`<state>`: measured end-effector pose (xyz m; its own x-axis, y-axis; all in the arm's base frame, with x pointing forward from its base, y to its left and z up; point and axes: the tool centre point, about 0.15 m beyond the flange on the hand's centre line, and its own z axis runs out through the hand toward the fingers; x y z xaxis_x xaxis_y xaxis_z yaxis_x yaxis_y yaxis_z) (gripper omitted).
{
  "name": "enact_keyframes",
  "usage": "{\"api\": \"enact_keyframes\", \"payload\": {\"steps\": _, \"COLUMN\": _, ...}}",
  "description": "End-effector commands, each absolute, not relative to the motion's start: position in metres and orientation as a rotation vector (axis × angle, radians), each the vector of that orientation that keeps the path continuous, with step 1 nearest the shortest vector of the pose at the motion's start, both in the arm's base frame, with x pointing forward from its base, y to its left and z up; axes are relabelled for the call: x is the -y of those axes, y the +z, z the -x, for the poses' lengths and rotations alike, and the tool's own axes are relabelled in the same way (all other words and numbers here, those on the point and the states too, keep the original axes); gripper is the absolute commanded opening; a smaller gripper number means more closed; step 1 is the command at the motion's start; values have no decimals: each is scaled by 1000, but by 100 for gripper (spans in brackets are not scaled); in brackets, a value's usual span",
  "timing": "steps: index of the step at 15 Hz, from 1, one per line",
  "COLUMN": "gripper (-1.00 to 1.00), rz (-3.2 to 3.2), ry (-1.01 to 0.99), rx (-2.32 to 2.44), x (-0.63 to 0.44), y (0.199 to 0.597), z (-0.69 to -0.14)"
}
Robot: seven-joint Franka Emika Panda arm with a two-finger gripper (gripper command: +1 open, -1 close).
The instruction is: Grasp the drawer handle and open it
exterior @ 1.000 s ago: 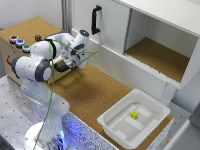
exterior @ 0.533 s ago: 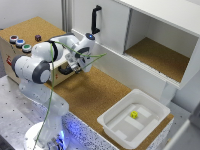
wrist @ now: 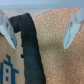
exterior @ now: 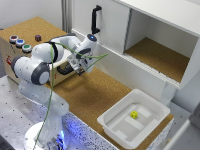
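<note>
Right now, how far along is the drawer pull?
Done: the gripper has reached the wooden box's front. In hand: in the wrist view the drawer handle sits close to one of the two spread fingers, with nothing clamped yet. Left: centre, close on the handle and pull; the exterior view does not show whether the drawer has opened.
</note>
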<state>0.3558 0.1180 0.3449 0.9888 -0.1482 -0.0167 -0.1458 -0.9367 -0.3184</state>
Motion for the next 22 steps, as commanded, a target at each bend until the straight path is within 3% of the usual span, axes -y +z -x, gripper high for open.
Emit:
{"api": "enact_keyframes", "payload": {"steps": 1, "gripper": 100, "rz": 2863, "ry": -72, "rx": -194, "x": -102, "y": 378, "z": -335}}
{"api": "enact_keyframes", "payload": {"steps": 8, "gripper": 100, "rz": 2952, "ry": -41, "rx": -131, "x": -76, "y": 403, "z": -327}}
{"api": "enact_keyframes", "payload": {"steps": 12, "gripper": 100, "rz": 2935, "ry": 77, "rx": -32, "x": -93, "y": 431, "z": -325}}
{"api": "enact_keyframes", "payload": {"steps": 16, "gripper": 100, "rz": 3048, "ry": 216, "rx": 375, "x": -170, "y": 484, "z": -320}}
{"api": "enact_keyframes", "payload": {"steps": 22, "gripper": 100, "rz": 2996, "ry": 298, "rx": 958, "x": -323, "y": 496, "z": -345}}
